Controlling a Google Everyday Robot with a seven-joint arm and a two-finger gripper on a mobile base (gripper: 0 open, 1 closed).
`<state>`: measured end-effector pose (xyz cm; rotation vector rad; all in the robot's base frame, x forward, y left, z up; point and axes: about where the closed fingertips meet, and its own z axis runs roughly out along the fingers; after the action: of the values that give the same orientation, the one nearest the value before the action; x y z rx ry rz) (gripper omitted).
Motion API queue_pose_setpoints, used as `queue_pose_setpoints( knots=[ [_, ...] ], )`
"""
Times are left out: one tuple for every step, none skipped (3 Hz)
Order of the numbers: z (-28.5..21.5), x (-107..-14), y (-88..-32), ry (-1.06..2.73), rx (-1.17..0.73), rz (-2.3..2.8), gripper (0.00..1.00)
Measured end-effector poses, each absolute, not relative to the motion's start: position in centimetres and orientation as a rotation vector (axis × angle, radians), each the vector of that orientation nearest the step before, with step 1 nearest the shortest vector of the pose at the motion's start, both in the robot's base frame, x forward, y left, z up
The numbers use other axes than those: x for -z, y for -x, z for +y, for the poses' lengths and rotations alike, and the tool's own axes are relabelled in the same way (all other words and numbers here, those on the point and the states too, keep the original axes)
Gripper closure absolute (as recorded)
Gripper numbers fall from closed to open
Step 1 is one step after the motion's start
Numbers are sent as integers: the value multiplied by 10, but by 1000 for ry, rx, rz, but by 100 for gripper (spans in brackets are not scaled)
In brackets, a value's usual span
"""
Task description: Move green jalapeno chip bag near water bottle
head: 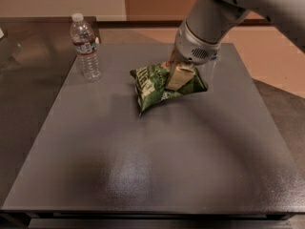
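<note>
The green jalapeno chip bag [153, 86] is a crinkly dark-green foil bag with white lettering, held in the middle of the grey table top. My gripper [177, 76] comes down from the upper right and is shut on the bag's right half, its tan fingers [179, 75] pressed into the foil. The water bottle [85, 47] is clear and ribbed with a white cap and stands upright at the table's back left. The bag's left tip is about a hand's width to the right of the bottle.
The grey table [152, 175] has a front edge near the bottom of the view. A dark counter [24, 80] lies to the left. The arm's grey wrist housing [198, 44] hides the back right of the table.
</note>
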<state>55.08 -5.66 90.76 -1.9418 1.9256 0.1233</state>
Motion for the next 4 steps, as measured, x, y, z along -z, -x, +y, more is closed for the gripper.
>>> queue_pose_setpoints(
  knots=[
    [-19, -905, -562, 1969, -168, 1836, 100],
    [10, -898, -571, 1989, -201, 1778, 100],
    [32, -892, -581, 2006, -204, 1747, 84],
    [47, -886, -593, 2019, -185, 1738, 60]
  ],
)
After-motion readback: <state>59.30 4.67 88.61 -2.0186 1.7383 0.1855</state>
